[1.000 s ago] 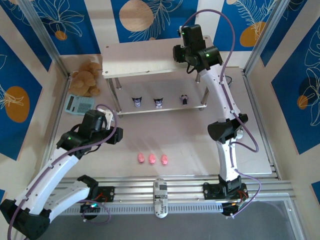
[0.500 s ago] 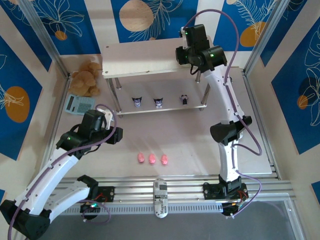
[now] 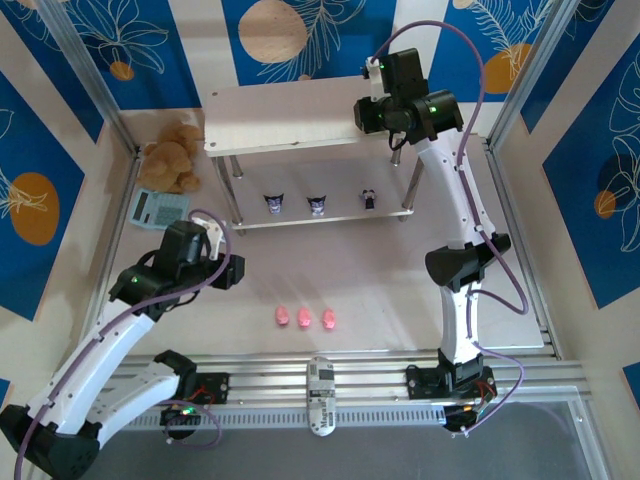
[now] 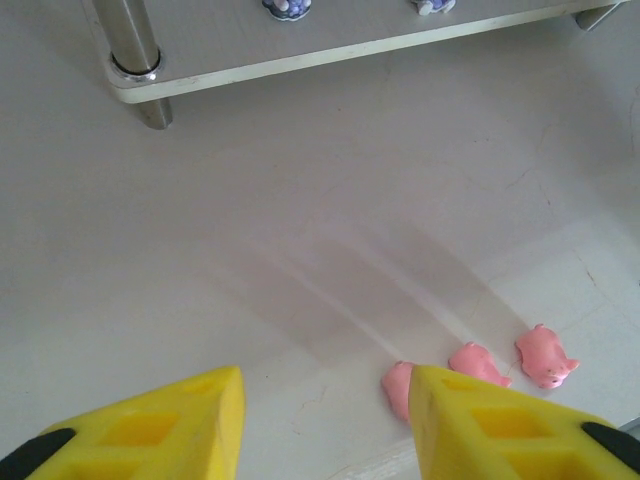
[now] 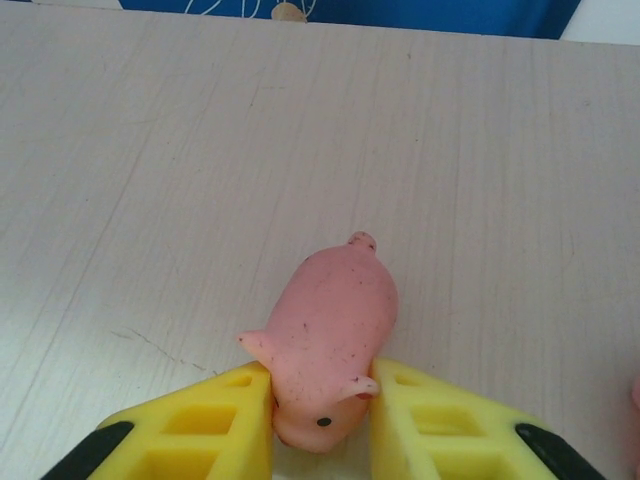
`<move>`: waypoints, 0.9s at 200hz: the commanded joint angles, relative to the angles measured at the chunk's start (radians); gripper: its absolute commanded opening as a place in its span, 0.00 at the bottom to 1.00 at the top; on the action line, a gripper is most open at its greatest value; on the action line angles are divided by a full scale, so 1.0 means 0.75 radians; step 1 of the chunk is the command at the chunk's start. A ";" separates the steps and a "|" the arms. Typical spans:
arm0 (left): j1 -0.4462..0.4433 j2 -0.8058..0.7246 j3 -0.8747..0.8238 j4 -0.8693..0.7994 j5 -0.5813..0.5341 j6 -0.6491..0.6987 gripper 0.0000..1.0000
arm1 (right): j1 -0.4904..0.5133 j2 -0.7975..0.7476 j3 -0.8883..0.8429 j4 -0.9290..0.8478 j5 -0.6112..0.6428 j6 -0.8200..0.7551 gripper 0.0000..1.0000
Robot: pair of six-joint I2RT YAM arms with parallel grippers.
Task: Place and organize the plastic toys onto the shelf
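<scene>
- Top external: the shelf [image 3: 290, 118] is standing at the far middle of the desk [image 3: 350, 262]. The right arm [image 3: 455, 190] is reaching over the right end of its top board. Three dark figurines [image 3: 317, 204] are sitting in a spaced row along the lower board's front edge, apparently sorted by kind. Three pink pigs [image 3: 304, 318] are lying side by side near the desk's near edge, not yet shelved. The left pincer [image 3: 228, 272] is hovering to their left. A teddy bear [image 3: 172, 160] and calculator [image 3: 158, 207] are sitting by the desk's far left corner, apart from the sorting.
- Left wrist: the left pincer is half open and carrying nothing. It is pointing toward the pink pigs, the nearest one partly hidden behind its right finger, likely lining up for the next pick.
- Right wrist: the right pincer [image 5: 322, 400] is pinching the held pig [image 5: 328, 335] by its head end, the pig's body pointing away over the top board. Whether the pig is touching the board cannot be told.
</scene>
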 commanded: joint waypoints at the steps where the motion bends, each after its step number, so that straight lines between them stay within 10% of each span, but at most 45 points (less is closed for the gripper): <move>1: 0.019 -0.016 -0.007 -0.032 0.012 -0.002 0.48 | 0.003 -0.029 -0.026 -0.048 -0.078 -0.022 0.29; 180: 0.018 -0.034 0.029 -0.054 -0.008 0.008 0.48 | 0.038 -0.228 -0.042 0.093 -0.152 0.018 0.71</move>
